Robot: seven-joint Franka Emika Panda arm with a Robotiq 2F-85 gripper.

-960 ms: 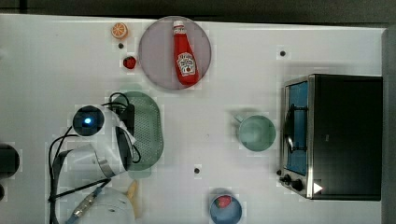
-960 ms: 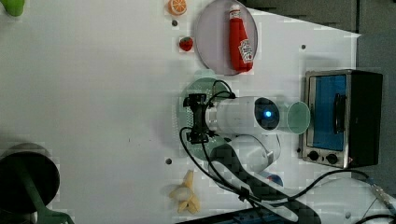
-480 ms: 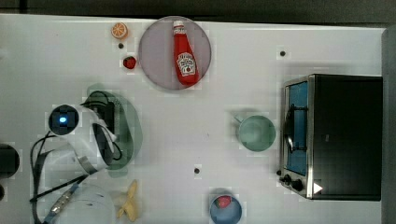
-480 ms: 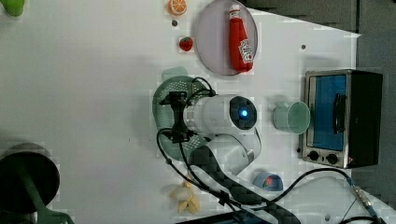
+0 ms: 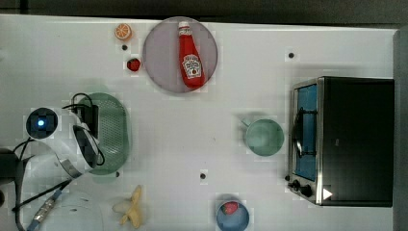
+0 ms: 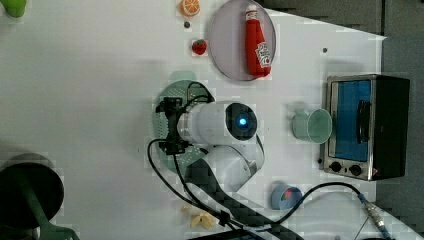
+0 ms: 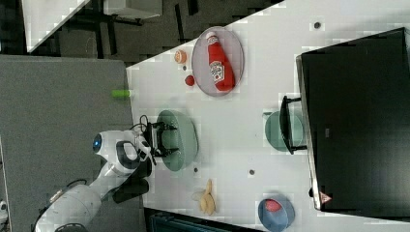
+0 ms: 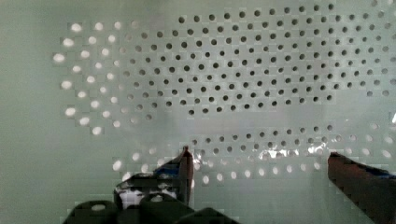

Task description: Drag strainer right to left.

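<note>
The strainer (image 5: 114, 131) is a pale mint-green oval with a dotted bottom. It lies at the top view's left, partly under my arm, and it also shows as the strainer (image 6: 176, 88) and the strainer (image 7: 184, 136). My gripper (image 5: 95, 132) reaches down into its bowl, the same gripper (image 6: 163, 125) and gripper (image 7: 169, 139) in the side views. In the wrist view the perforated floor (image 8: 243, 79) sits close below the gripper (image 8: 266, 170). Its fingers (image 8: 183, 168) stand wide apart with nothing clamped between them.
A grey-lilac plate (image 5: 159, 53) holding a ketchup bottle (image 5: 191, 57) stands at the back, with an orange slice (image 5: 123, 32) and a small red fruit (image 5: 133, 64) beside it. A green cup (image 5: 263, 137) and a toaster oven (image 5: 351, 139) are at the top view's right. A banana (image 5: 131, 208) and a blue bowl (image 5: 219, 217) lie near the front edge.
The strainer and my gripper inside it have slid together toward the top view's left. The fingers have stayed apart.
</note>
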